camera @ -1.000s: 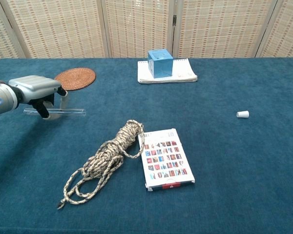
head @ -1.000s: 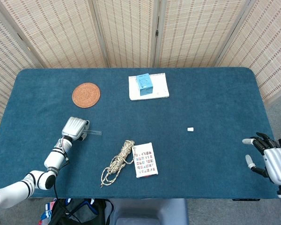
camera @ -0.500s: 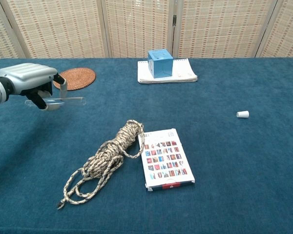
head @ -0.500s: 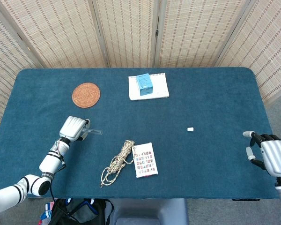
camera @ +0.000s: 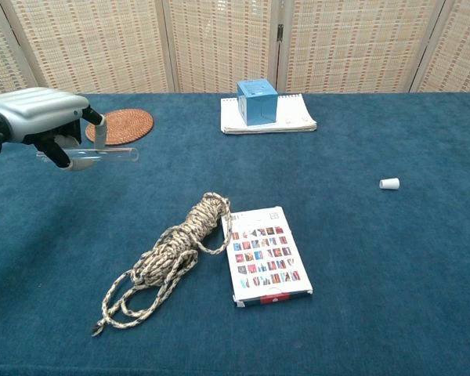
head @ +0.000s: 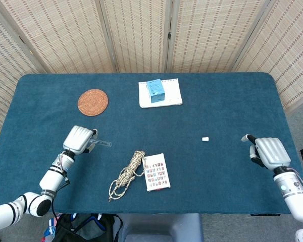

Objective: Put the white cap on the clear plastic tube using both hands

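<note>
Lying across the middle of the blue surface (head: 217,101) are a coiled rope (camera: 172,254) and, touching its right side, a card (camera: 268,254) printed with small pictures. Sitting at the far edge is a notepad (head: 169,96) with a blue cube (camera: 257,102) on it, and a round woven coaster (head: 93,102) is lying to its left. None of these is standing between the two robot hands and the cap.

Left robot hand (head: 79,139) is hovering over the left part of the surface, back of the hand facing up, forearm running back toward the near left corner. It is gripping the tube (camera: 102,154) between thumb and fingers; the tube is lying roughly level, raised off the surface in the chest view, its free end pointing right.

Right robot hand (head: 269,151) is showing only in the head view, near the right edge, palm down, fingers curled somewhat in and holding nothing.

Cap (head: 205,138) is resting alone on the surface, to the left of the right robot hand and apart from it, well apart from the tube.
</note>
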Controlling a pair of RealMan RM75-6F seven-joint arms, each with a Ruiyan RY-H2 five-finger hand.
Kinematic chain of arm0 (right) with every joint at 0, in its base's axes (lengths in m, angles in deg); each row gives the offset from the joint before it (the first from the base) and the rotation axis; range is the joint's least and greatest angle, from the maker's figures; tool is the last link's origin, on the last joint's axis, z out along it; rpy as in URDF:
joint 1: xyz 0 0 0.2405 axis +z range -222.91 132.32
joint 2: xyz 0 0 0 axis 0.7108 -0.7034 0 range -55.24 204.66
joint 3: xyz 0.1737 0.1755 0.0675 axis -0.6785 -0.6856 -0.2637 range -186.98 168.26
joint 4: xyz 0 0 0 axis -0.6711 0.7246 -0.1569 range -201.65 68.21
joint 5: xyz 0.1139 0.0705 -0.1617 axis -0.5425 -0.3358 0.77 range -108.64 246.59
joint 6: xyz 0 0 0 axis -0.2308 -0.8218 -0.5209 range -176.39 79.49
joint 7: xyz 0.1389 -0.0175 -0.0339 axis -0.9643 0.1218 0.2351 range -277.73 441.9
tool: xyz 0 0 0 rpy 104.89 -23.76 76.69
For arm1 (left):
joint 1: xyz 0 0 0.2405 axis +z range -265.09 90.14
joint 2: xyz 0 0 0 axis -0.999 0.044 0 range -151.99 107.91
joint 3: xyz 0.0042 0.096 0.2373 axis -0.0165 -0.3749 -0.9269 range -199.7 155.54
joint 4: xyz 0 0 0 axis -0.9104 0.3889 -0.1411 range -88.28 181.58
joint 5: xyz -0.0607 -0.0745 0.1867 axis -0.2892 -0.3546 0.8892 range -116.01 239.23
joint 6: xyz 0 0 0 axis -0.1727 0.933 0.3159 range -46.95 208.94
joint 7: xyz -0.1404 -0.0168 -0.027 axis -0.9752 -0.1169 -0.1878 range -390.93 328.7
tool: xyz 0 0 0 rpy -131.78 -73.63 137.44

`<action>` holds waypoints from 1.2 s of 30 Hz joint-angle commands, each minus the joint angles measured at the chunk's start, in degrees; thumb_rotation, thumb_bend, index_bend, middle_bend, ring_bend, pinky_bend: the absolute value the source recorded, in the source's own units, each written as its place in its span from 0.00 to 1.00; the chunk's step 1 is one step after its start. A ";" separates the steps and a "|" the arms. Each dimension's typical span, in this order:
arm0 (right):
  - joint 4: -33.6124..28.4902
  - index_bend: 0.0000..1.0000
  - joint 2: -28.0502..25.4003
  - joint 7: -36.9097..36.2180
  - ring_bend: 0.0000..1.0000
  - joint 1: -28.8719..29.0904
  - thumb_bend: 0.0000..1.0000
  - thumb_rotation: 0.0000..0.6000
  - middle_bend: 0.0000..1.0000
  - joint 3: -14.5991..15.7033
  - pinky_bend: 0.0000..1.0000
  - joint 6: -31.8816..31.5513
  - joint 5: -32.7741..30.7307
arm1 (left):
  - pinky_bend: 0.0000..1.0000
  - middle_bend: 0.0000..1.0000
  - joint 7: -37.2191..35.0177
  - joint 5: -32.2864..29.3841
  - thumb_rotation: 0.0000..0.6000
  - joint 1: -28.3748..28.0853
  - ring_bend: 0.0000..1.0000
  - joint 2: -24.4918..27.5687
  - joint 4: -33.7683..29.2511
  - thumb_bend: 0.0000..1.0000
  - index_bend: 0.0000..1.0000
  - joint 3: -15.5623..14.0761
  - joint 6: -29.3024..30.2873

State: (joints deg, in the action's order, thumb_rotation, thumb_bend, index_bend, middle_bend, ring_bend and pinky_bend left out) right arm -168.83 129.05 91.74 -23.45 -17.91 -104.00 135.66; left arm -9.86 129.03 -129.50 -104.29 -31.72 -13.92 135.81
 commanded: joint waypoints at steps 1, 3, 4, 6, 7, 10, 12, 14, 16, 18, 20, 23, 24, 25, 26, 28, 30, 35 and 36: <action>3.57 0.30 3.13 1.83 1.00 3.84 0.79 1.00 1.00 -0.52 0.90 4.70 -4.30 | 1.00 1.00 0.74 -0.40 1.00 0.19 0.94 0.43 -0.93 0.34 0.61 0.02 0.45; 5.15 0.30 4.84 2.89 1.00 5.45 0.81 1.00 1.00 -0.45 0.90 6.50 -6.28 | 1.00 1.00 0.94 -0.64 1.00 0.33 0.94 0.61 -1.48 0.34 0.61 0.05 0.67; 5.77 0.30 5.55 3.26 1.00 6.08 0.82 1.00 1.00 -0.43 0.90 7.12 -7.01 | 1.00 1.00 1.08 -0.70 1.00 0.37 0.95 0.71 -1.63 0.34 0.61 0.01 0.74; 7.34 0.30 7.19 4.08 1.00 7.48 0.84 1.00 1.00 -0.38 0.90 8.36 -8.61 | 1.00 1.00 1.40 -0.80 1.00 0.43 0.95 0.89 -1.86 0.34 0.61 -0.06 0.82; 8.07 0.30 7.87 4.45 1.00 8.09 0.84 1.00 1.00 -0.34 0.90 8.90 -9.31 | 1.00 1.00 1.47 -0.91 1.00 0.44 0.95 0.95 -1.94 0.34 0.61 -0.06 0.81; 10.80 0.30 10.19 5.46 1.00 10.15 0.86 1.00 1.00 -0.16 0.90 10.91 -11.67 | 1.00 1.00 1.69 -1.17 1.00 0.47 0.95 1.05 -2.19 0.34 0.61 -0.09 0.79; 12.81 0.30 11.80 6.32 1.00 11.60 0.87 1.00 1.00 0.18 0.90 12.43 -13.31 | 1.00 1.00 1.82 -1.25 1.00 0.47 0.95 1.04 -2.21 0.34 0.61 -0.25 0.64; 14.60 0.30 13.25 7.16 1.00 13.01 0.88 1.00 1.00 0.48 0.92 13.77 -15.02 | 1.00 1.00 1.96 -1.31 1.00 0.50 0.95 1.07 -2.14 0.34 0.61 -0.39 0.56; 16.28 0.30 14.64 7.47 1.00 14.09 0.88 1.00 1.00 0.61 0.93 14.74 -16.44 | 1.00 1.00 1.86 -1.38 1.00 0.57 0.95 1.03 -2.05 0.34 0.61 -0.45 0.55; 18.28 0.30 16.15 7.98 1.00 15.37 0.89 1.00 1.00 0.94 0.93 15.98 -17.86 | 1.00 1.00 1.93 -1.34 1.00 0.59 0.95 1.07 -1.99 0.34 0.61 -0.55 0.54; 20.04 0.30 17.56 8.59 1.00 16.54 0.89 1.00 1.00 1.41 0.93 17.00 -18.98 | 1.00 1.00 1.92 -1.28 1.00 0.62 0.95 1.13 -2.06 0.34 0.61 -0.61 0.59; 22.31 0.30 19.42 9.30 1.00 17.99 0.89 1.00 1.00 2.05 0.93 18.12 -20.44 | 1.00 1.00 2.03 -1.24 1.00 0.67 0.95 1.17 -2.00 0.34 0.61 -0.71 0.65; 22.96 0.30 19.95 9.41 1.00 18.34 0.89 1.00 1.00 2.22 0.93 18.36 -20.81 | 1.00 1.00 2.03 -1.28 1.00 0.70 0.95 1.16 -1.98 0.34 0.61 -0.76 0.62; 23.59 0.30 20.45 9.48 1.00 18.69 0.89 1.00 1.00 2.39 0.93 18.69 -21.17 | 1.00 1.00 2.03 -1.31 1.00 0.70 0.95 1.16 -1.91 0.34 0.61 -0.80 0.54; 24.37 0.30 21.05 9.68 1.00 19.15 0.89 1.00 1.00 2.68 0.93 19.11 -21.59 | 1.00 1.00 2.04 -1.38 1.00 0.71 0.95 1.13 -1.79 0.34 0.61 -0.86 0.45; 25.41 0.30 21.94 9.99 1.00 19.80 0.89 1.00 1.00 3.13 0.93 19.61 -22.03 | 1.00 1.00 2.05 -1.40 1.00 0.77 0.95 1.05 -1.59 0.34 0.61 -0.96 0.45; 26.46 0.30 22.90 9.99 1.00 20.42 0.89 1.00 1.00 3.45 0.93 20.12 -22.58 | 1.00 1.00 1.98 -1.38 1.00 0.89 0.95 1.02 -1.48 0.34 0.61 -1.05 0.52; 29.02 0.30 24.99 9.67 1.00 21.71 0.89 1.00 1.00 3.92 0.93 21.00 -23.05 | 1.00 1.00 1.79 -1.31 1.00 1.16 0.95 1.16 -1.38 0.34 0.61 -1.20 0.71; 29.41 0.30 25.30 9.56 1.00 21.91 0.89 1.00 1.00 3.96 0.93 21.16 -23.08 | 1.00 1.00 1.74 -1.31 1.00 1.21 0.95 1.18 -1.33 0.34 0.61 -1.23 0.70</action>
State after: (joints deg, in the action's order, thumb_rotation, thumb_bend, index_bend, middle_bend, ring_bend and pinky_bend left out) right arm -139.78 154.01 101.43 -1.82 -14.07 -83.07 112.66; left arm -8.12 127.72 -128.29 -103.12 -33.05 -15.14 136.51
